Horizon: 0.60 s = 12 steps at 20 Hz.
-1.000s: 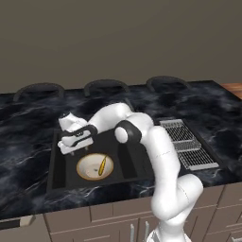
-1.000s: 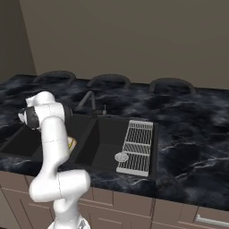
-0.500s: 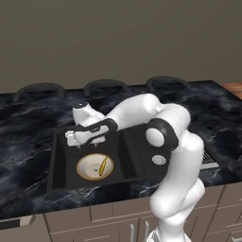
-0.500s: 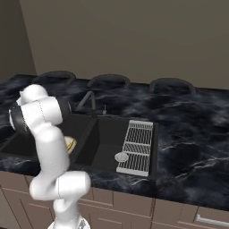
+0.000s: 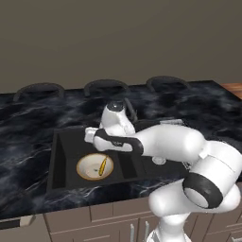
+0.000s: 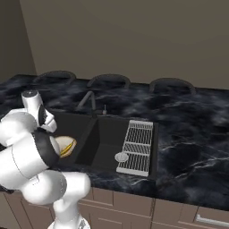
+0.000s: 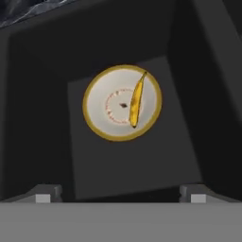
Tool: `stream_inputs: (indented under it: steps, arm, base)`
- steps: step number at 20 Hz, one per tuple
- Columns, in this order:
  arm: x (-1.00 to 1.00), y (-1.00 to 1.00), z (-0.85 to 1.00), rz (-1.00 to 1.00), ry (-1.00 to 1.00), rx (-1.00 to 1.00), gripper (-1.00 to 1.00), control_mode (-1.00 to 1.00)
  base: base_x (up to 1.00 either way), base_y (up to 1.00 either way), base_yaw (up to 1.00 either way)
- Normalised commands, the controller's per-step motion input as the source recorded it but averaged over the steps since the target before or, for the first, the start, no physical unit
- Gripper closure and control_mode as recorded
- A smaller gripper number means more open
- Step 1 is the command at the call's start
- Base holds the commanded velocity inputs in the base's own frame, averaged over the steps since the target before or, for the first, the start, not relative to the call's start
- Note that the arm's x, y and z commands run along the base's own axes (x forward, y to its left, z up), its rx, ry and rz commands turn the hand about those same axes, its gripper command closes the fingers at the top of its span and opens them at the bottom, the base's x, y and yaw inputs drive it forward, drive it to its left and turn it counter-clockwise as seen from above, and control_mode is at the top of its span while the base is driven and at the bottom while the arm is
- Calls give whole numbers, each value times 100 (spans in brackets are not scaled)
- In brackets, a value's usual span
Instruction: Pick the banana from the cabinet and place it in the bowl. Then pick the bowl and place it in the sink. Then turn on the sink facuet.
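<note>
Banana (image 7: 136,100) lies in the bowl (image 7: 101,123), bowl inside the sink (image 7: 56,71) (both done). My gripper (image 7: 120,193) hangs above the bowl, wide open and empty; I think only the faucet (image 6: 87,101) is left.

Kitchen: black marble counter (image 5: 28,123), sink (image 5: 61,156), drain rack (image 6: 136,145).

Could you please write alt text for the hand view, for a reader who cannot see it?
Looking down into the black sink, the bowl sits on the basin floor with the banana lying inside it, one tip resting against the rim. The open hand is above it, empty, its two light grey fingertips set wide apart at the bottom of the picture.
</note>
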Motion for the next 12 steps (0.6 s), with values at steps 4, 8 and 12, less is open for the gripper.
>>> stream_inputs:
  steps: [4,8,12]
  arm:
    - [-22,-8,52,-4,4,21,-100,-100]
    - [-48,-17,100,-28,-2,41,-100,-100]
    - [-9,-45,100,-35,0,44,-100,-100]
  base:
    - [0,0,0]
    - [0,0,0]
    - [0,0,0]
